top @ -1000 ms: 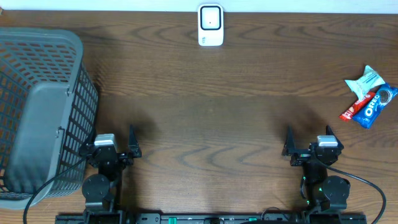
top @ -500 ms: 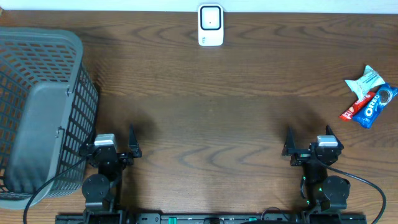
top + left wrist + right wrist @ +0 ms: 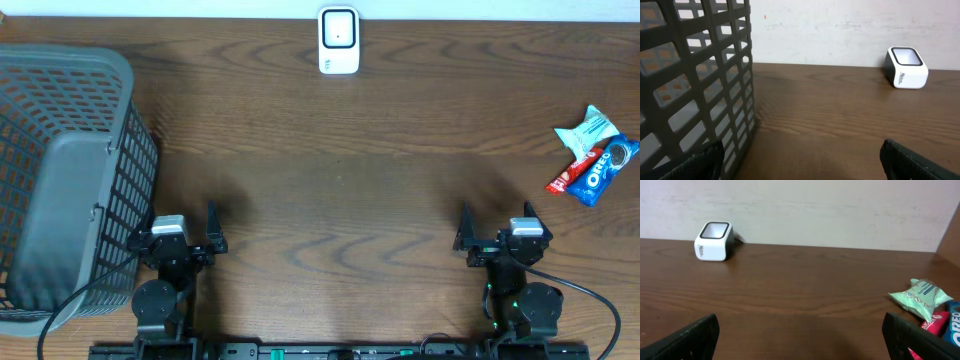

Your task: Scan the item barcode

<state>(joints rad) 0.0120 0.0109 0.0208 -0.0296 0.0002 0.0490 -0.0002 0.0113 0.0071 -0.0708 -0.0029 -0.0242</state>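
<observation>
The white barcode scanner (image 3: 339,41) stands at the far edge of the table, also seen in the left wrist view (image 3: 906,67) and the right wrist view (image 3: 714,241). The items lie at the far right: a blue Oreo pack (image 3: 604,172), a red bar (image 3: 572,174) and a pale green packet (image 3: 588,130). The right wrist view shows the green packet (image 3: 921,297) with the red bar (image 3: 935,325) beside it. My left gripper (image 3: 180,230) (image 3: 800,162) and right gripper (image 3: 497,225) (image 3: 800,337) rest near the front edge, both open with nothing between the fingers.
A large grey mesh basket (image 3: 60,180) fills the left side, right beside my left gripper, and its wall (image 3: 695,75) takes up the left of that wrist view. A pale wall runs behind the table's far edge.
</observation>
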